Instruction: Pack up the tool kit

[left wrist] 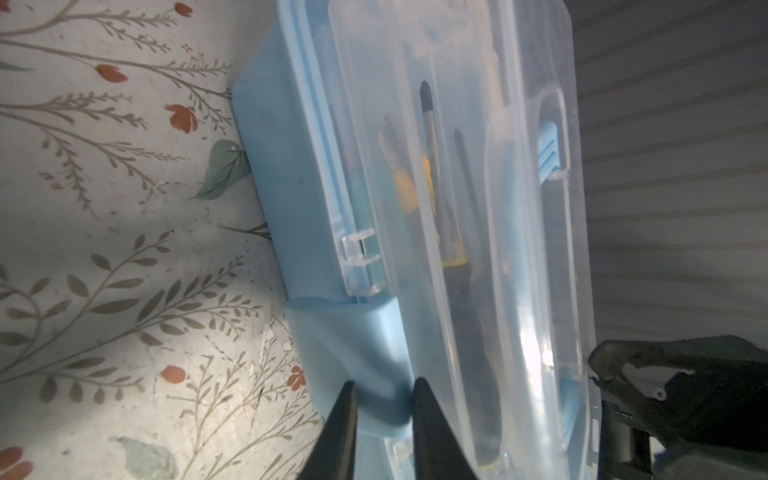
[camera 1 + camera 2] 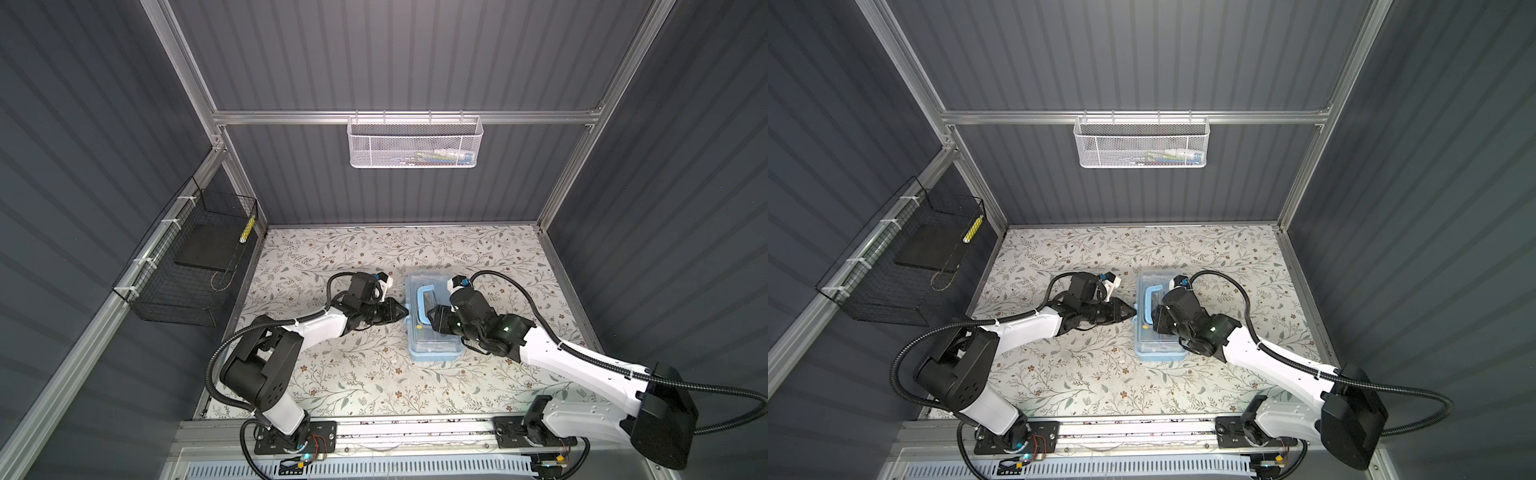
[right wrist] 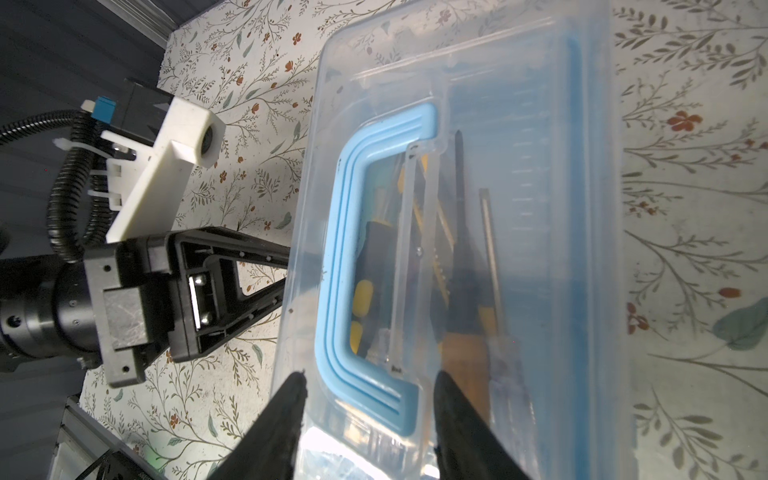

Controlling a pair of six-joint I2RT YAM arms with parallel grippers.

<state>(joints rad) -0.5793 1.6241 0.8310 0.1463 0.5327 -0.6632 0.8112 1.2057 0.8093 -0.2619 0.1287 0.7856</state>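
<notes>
Hanging well clear are a white mesh basket (image 2: pixel 415 141) at twelve o'clock and a black wire basket (image 2: pixel 183 266) at ten. The tool kit (image 2: pixel 432 349) lies mid-table (image 2: pixel 353 374). At its nine o'clock the left gripper (image 1: pixel 382 386) straddles the blue latch (image 1: pixel 353 345) with its jaws narrowly apart, and I cannot tell whether it pinches. The right gripper (image 3: pixel 368 382) hovers half open astride the handle (image 3: pixel 332 249).

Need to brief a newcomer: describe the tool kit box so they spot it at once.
On the floral table, near its middle, lies a small rectangular box. It is light-blue plastic with a clear lid and a blue handle. Unlike the white mesh basket and black wire basket hung on the walls, it is solid-sided.
</notes>
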